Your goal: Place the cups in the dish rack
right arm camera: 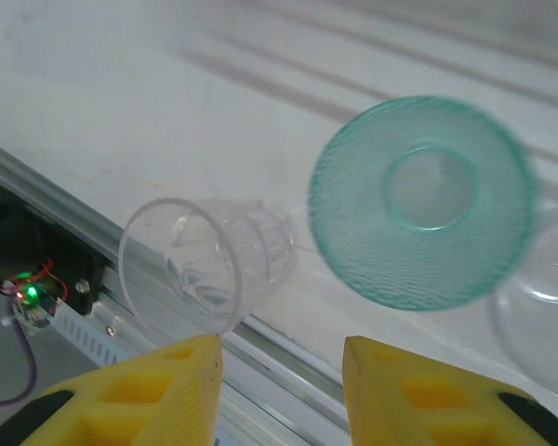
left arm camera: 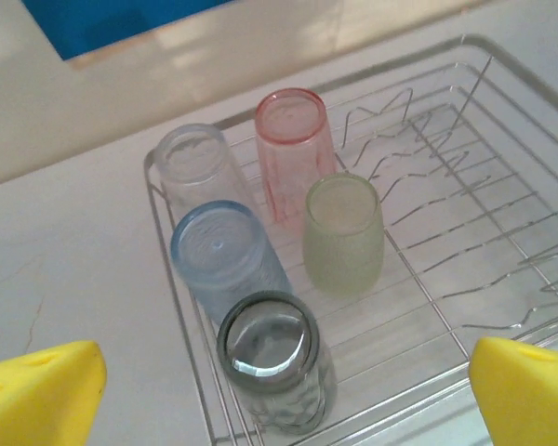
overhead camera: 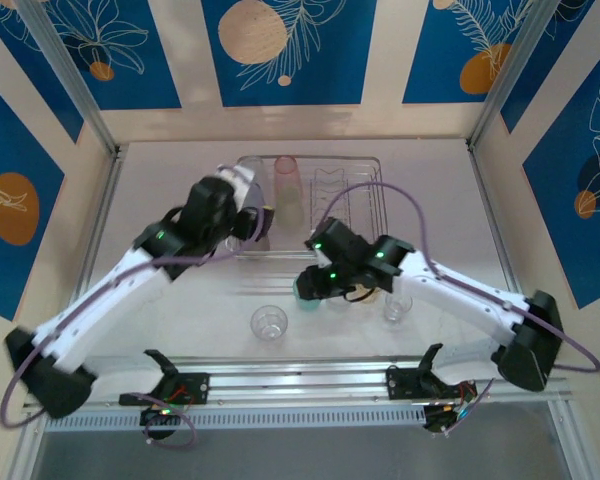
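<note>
Item in hand: none yet. The teal cup [right arm camera: 418, 200] is just beyond the tips of the right fingers [right arm camera: 139, 395] and well short of the rack. It is seen end-on and blurred, so I cannot tell whether it stands, lies tipped or is off the bench [right arm camera: 121, 111].
Right fingers: partly apart, with nothing between them.
Left fingers [left arm camera: 37, 395]: spread wide and empty, hovering over the loaded end of the rack.
Dish rack [left arm camera: 502, 200]: holds five cups mouth-down at its left end: clear [left arm camera: 195, 163], pink [left arm camera: 293, 139], blue [left arm camera: 225, 246], yellow-green [left arm camera: 342, 228] and smoky grey [left arm camera: 270, 348]. The pronged right part is bare.
Loose stock: one clear tumbler [right arm camera: 205, 265] near the front rail, beside the teal cup, and a second tumbler [right arm camera: 539, 321] on the teal cup's other side.
Step, judged: the right arm is going to pick up the clear tumbler near the front rail.
Method: widen the fingers first. Take one wall over the rim, or span the body. Close gently, since thin plastic probably flexes and slips.
Placement: invert the cup and set it in the bare wire beside the yellow-green cup.
Hazards: knocking the teal cup, or meeting the left arm over the rack. The left arm should clear out first.
</note>
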Tool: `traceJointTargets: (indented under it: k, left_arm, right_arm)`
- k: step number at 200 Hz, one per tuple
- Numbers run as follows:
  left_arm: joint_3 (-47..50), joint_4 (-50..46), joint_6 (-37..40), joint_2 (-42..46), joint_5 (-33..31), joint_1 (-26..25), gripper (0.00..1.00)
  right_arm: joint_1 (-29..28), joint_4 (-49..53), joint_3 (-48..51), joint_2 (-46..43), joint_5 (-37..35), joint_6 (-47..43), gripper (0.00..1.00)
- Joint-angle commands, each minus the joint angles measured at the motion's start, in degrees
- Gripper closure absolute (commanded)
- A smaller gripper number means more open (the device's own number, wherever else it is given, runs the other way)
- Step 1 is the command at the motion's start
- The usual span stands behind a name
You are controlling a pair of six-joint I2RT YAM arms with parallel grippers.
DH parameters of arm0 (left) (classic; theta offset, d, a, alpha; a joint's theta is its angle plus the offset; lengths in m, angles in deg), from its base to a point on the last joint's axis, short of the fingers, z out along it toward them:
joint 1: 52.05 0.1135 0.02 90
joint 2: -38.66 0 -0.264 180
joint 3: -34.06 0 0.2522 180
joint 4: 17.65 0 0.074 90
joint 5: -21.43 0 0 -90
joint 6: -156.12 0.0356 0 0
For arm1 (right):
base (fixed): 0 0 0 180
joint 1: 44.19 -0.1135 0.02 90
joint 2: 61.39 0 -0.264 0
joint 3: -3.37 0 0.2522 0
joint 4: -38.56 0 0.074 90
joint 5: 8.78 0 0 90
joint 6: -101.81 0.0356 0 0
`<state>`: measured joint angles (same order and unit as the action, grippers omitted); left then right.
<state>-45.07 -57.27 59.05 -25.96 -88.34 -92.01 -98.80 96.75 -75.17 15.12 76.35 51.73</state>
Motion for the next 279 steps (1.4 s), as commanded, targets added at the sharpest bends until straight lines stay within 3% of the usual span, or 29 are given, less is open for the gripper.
traceJointTargets:
  k: [1,34,80,108,192,279]
  left_arm:
    - [10.0,9.1,-5.4,5.6,-3.8,0.8,0.01]
    - [16.7,2.0,-16.9,14.3,-12.6,2.0,0.01]
    - [24.9,-1.3,-28.2,26.0,-19.3,3.1,0.01]
    - [28.3,-1.6,-31.2,29.5,-18.6,4.3,0.01]
    - [33.0,0.8,-34.5,28.9,-12.7,6.8,0.01]
    - [35.2,2.3,-35.1,28.8,-9.9,7.7,0.01]
  right_arm:
    - [-3.3,1.1,-4.3,4.6,-2.3,1.8,0.60]
    - [-6.9,4.7,-11.4,13.3,-3.6,-0.4,0.58]
    - [-9.9,10.4,-17.8,20.7,-5.8,-2.6,0.57]
    - [-11.0,12.2,-19.2,22.5,-6.2,-2.8,0.56]
    - [-11.5,14.9,-20.9,26.4,-7.9,-2.2,0.54]
    - [-12.0,14.7,-22.4,30.3,-7.3,-3.8,0.64]
